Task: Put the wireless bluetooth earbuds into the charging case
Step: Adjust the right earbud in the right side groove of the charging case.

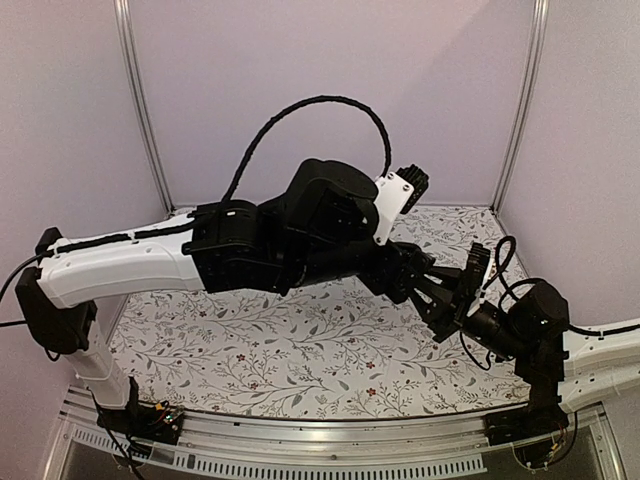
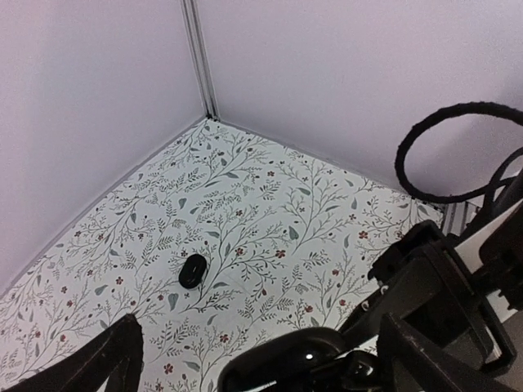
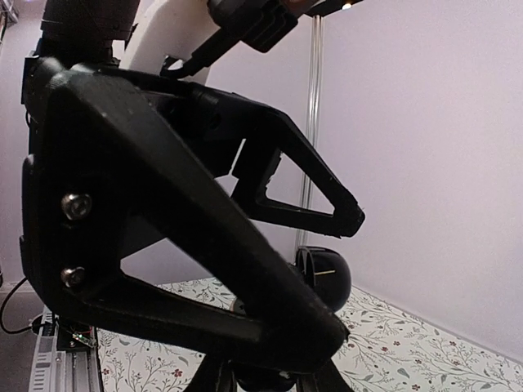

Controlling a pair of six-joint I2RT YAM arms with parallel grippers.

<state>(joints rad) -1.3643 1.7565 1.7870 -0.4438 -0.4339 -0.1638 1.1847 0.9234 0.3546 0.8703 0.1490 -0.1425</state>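
My right gripper is shut on the glossy black charging case, holding it up above the table. The case's rounded shell rises past my left gripper's fingers. My left gripper stands wide open with one finger on each side of the case. From above, the left gripper and the right gripper meet over the right half of the table. A small black oval piece lies on the cloth; I cannot tell whether it is an earbud.
The table carries a white floral cloth and is walled by pale panels at the back and sides. A looped black cable arches over the left arm. A metal rail runs along the near edge.
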